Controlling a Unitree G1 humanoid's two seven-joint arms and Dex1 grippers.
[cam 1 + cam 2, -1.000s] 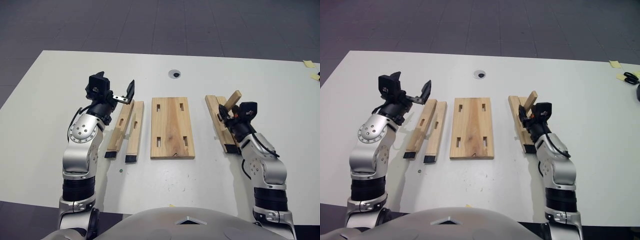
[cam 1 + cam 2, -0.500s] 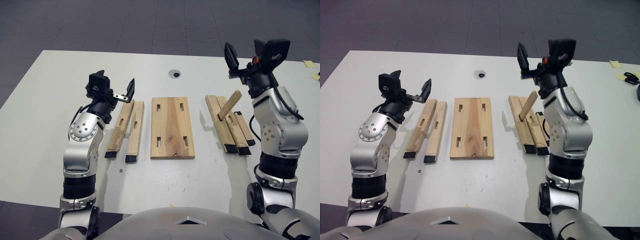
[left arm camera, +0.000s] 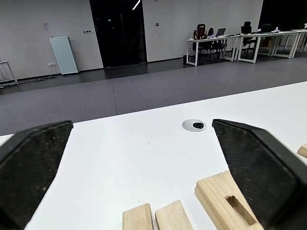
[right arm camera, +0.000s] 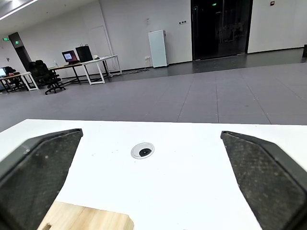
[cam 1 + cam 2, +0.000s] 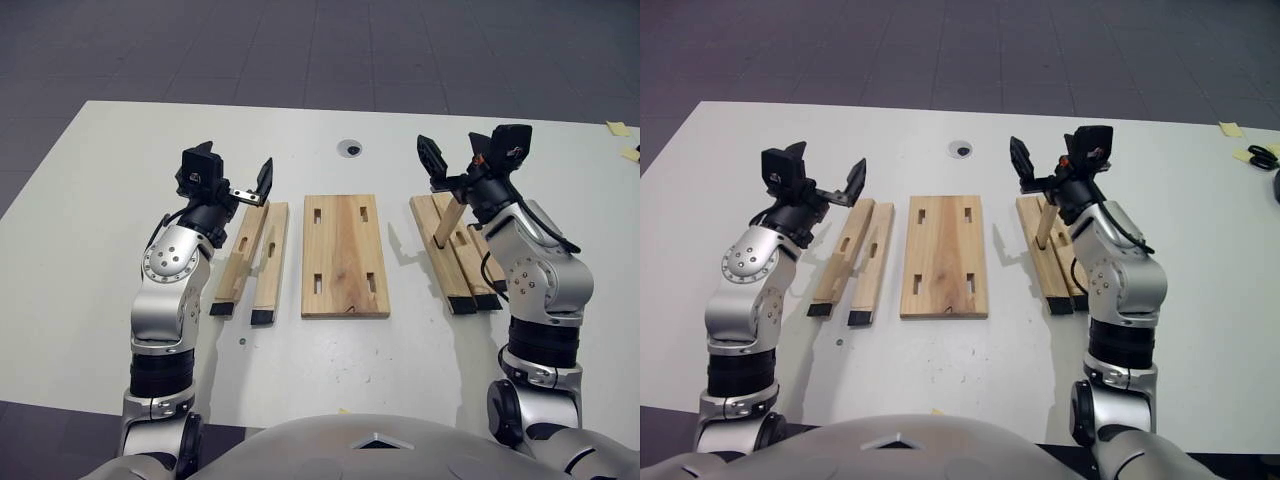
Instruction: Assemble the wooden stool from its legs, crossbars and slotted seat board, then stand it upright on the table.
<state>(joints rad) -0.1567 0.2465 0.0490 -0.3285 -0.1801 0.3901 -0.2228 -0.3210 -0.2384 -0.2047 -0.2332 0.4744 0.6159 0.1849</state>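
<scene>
The left end effector has both fingers spread wide and holds nothing; it is raised above the desk. Directly below its inner finger lies the far end of the first leg, which is flat on the desk with its black foot toward the robot. The second leg lies just beside the first, on the side away from the arm, parallel to it and also flat. Farther out on that side, between the two end effectors, the seat board lies flat with its four slots facing up, apart from the legs on either side. The right end effector is likewise fully open and empty, and is raised above the desk. Just below it a short wooden bar stands tilted, its lower end stuck in a slot of one leg in a group and its upper end close under the end effector; contact between bar and end effector cannot be determined. The group lies flat, pieces side by side, black feet toward the robot. Beyond both end effectors, a round cable port is set in the desk. Well to the outer side of the right end effector, yellow notes lie at the desk edge.
</scene>
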